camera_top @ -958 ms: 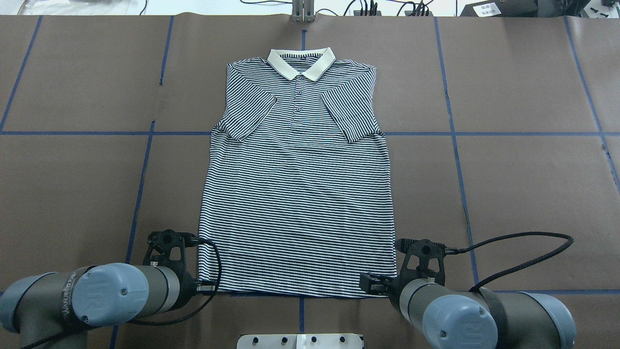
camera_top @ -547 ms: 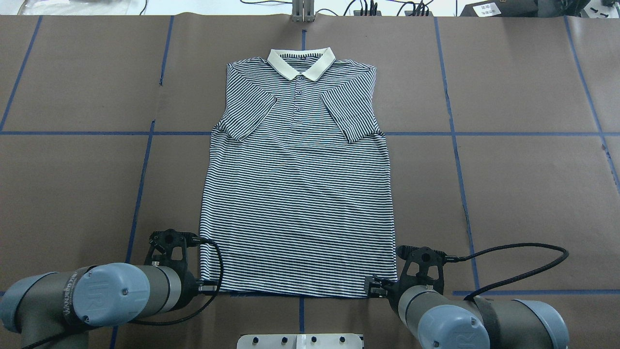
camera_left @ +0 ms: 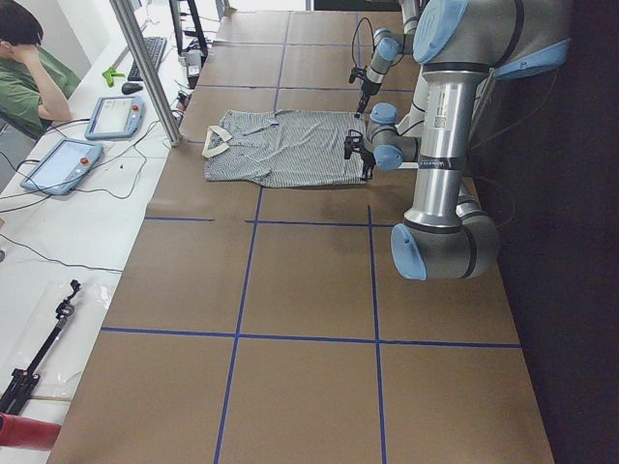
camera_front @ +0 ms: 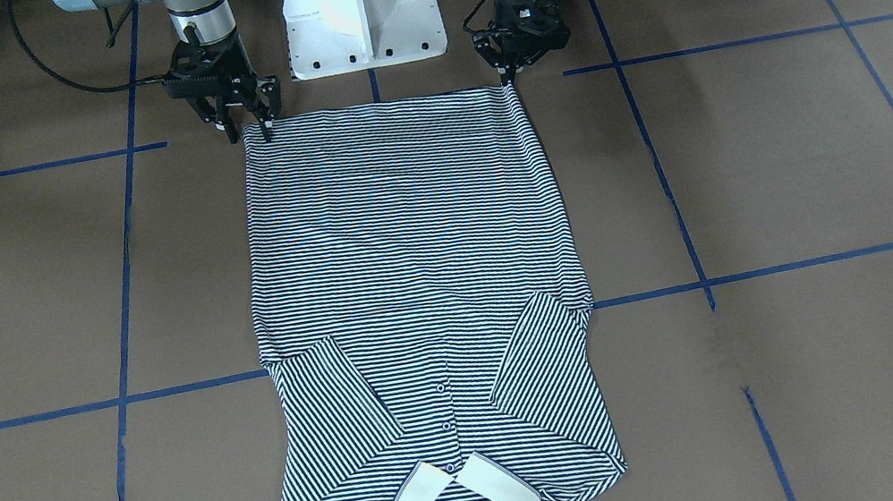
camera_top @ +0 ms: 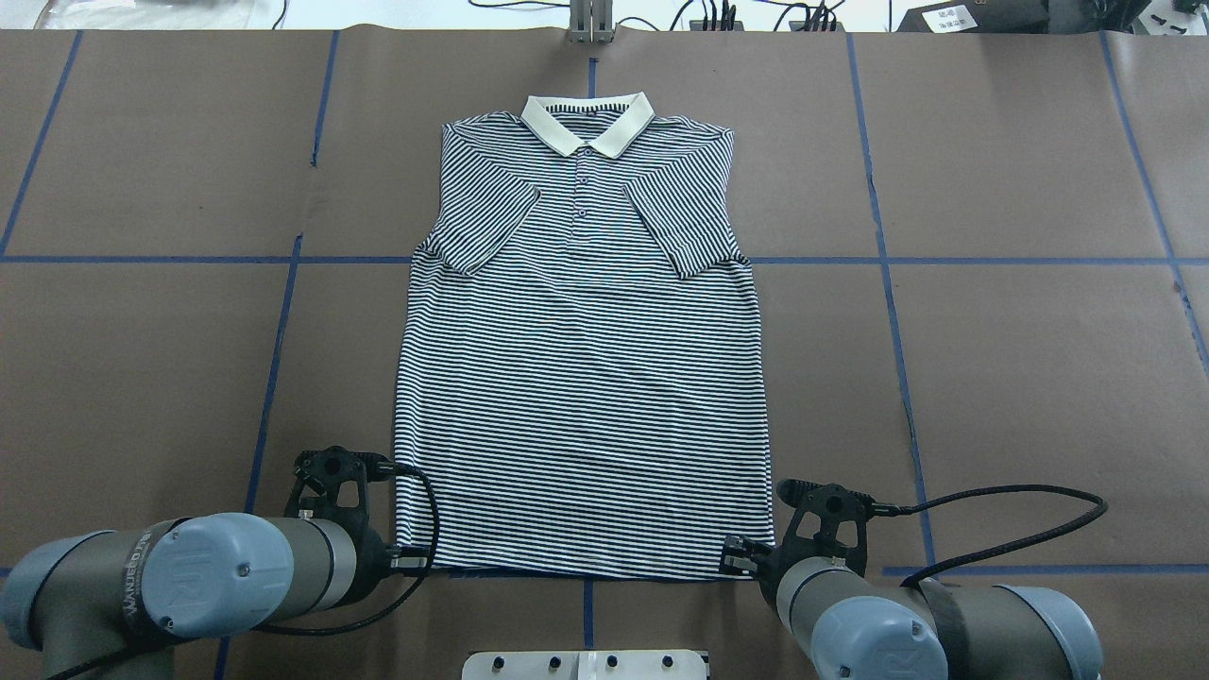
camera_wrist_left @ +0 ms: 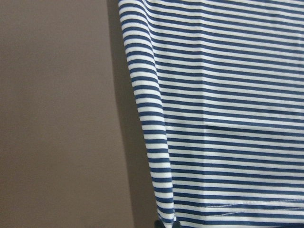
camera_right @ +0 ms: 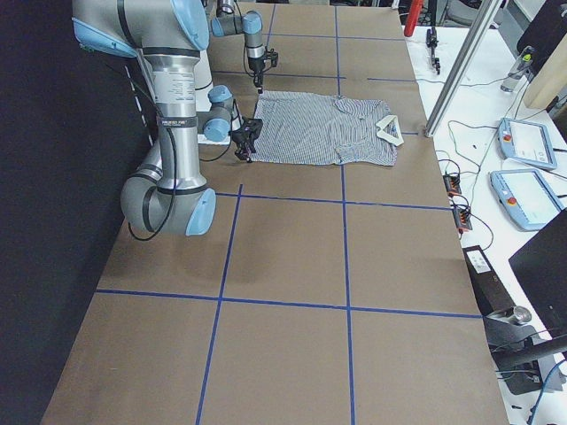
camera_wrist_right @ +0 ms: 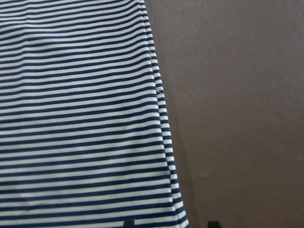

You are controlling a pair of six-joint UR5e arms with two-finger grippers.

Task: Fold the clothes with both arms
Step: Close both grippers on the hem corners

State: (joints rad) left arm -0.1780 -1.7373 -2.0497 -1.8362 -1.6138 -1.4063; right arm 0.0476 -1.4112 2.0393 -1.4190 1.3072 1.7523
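The striped polo shirt (camera_top: 581, 378) lies flat on the brown table, face up, with its cream collar (camera_top: 587, 123) at the far side and both sleeves folded in over the chest. My left gripper (camera_front: 510, 79) sits at the near left hem corner with its fingers drawn together on the fabric. In the left wrist view only a dark tip (camera_wrist_left: 164, 224) shows at that shirt (camera_wrist_left: 228, 118) corner. My right gripper (camera_front: 250, 131) is open at the near right hem corner. Its two fingertips (camera_wrist_right: 127, 224) stand either side of the shirt (camera_wrist_right: 80, 118) edge.
The white pedestal base (camera_front: 361, 11) stands just behind the hem between the arms. Blue tape lines (camera_top: 274, 359) cross the brown table cover. Control tablets (camera_left: 58, 164) and a seated person (camera_left: 24, 58) are beyond the table's far edge, near a metal post (camera_left: 145, 68).
My right arm has come down and its gripper has begun to close at the shirt's right hem corner. The left arm has barely moved. The shirt lies unchanged.
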